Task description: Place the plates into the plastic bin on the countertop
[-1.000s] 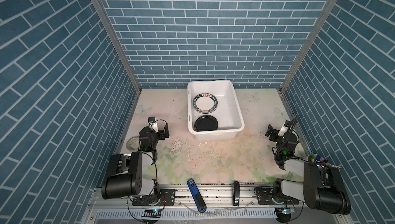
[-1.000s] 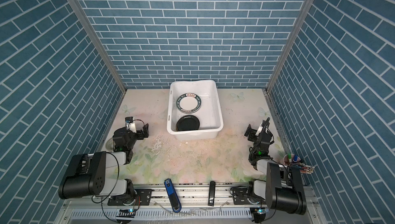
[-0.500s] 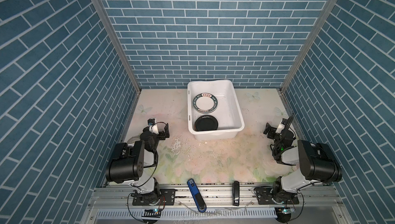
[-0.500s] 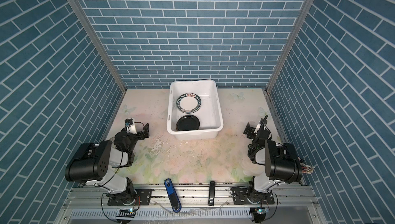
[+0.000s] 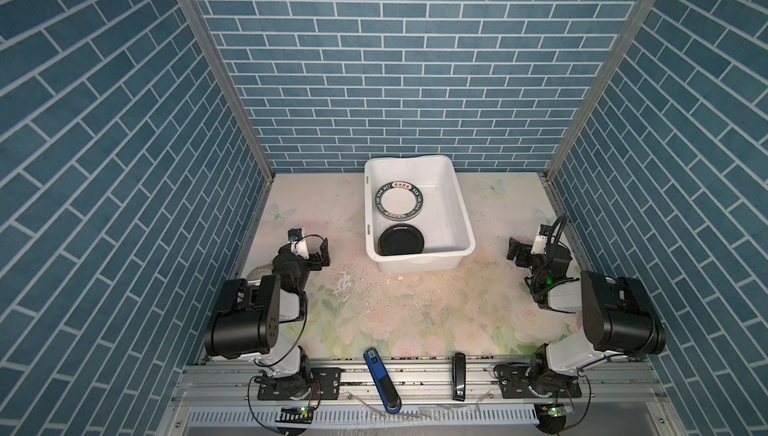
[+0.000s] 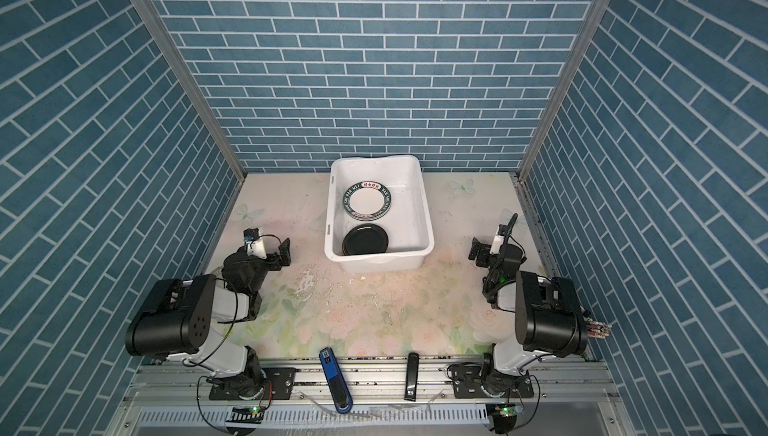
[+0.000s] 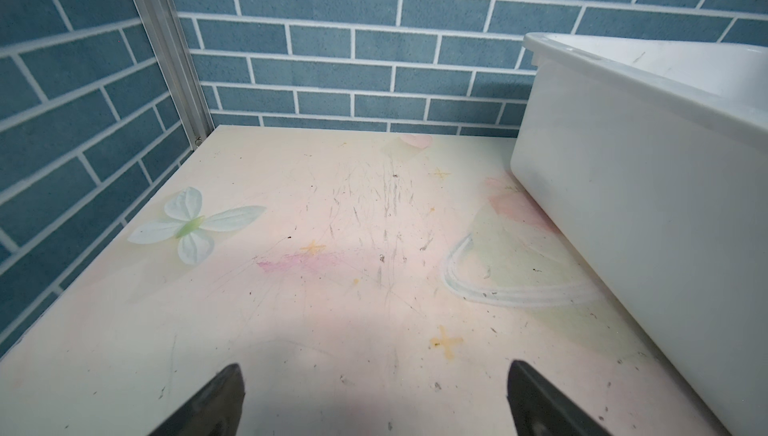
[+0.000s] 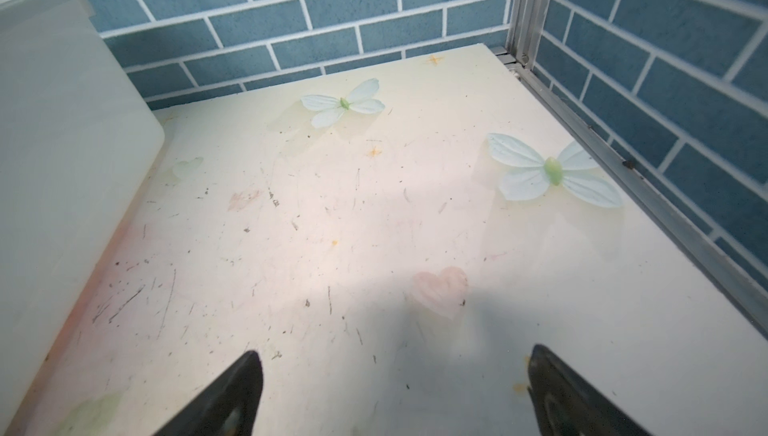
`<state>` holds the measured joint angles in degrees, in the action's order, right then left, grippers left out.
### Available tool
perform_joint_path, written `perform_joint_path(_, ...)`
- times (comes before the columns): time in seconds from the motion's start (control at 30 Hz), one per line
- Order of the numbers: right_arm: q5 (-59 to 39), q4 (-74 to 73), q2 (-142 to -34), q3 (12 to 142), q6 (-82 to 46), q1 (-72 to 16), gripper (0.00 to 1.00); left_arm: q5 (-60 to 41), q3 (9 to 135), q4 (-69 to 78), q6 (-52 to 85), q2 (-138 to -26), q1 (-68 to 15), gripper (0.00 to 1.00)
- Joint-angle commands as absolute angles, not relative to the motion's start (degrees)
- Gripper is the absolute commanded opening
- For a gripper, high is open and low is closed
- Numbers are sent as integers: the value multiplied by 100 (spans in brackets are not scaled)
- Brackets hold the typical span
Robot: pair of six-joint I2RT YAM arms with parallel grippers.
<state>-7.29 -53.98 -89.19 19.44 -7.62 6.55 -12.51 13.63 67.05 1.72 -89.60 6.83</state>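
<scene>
Toward the back of the countertop (image 5: 415, 309), the plastic bin (image 5: 455, 209) holds two visible plates: a lettered-rim plate (image 5: 399, 202) at its far end and a black plate (image 5: 401, 239) nearer the arms. Left gripper (image 7: 374, 367) and right gripper (image 8: 393, 351) — jaws spread wide, holding nothing — hover over the countertop, one on either side of the bin.

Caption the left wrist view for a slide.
Left gripper open and empty over the scuffed countertop, white bin close by.
</scene>
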Motion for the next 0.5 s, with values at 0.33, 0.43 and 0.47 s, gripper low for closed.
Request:
perform_joint_path(0.33, -827, -5175, -8856, 2166, -441, 644, 99, -1213, 1417, 6680, 108, -8895, 653, 100)
perform_joint_path(0.43, -752, -5131, -8853, 2182, -427, 598, 99, -1213, 1415, 6679, 109, -8895, 653, 100)
perform_joint_path(0.47, -748, -5150, -8852, 2173, -416, 593, 99, -1213, 1423, 6675, 110, -8895, 650, 99)
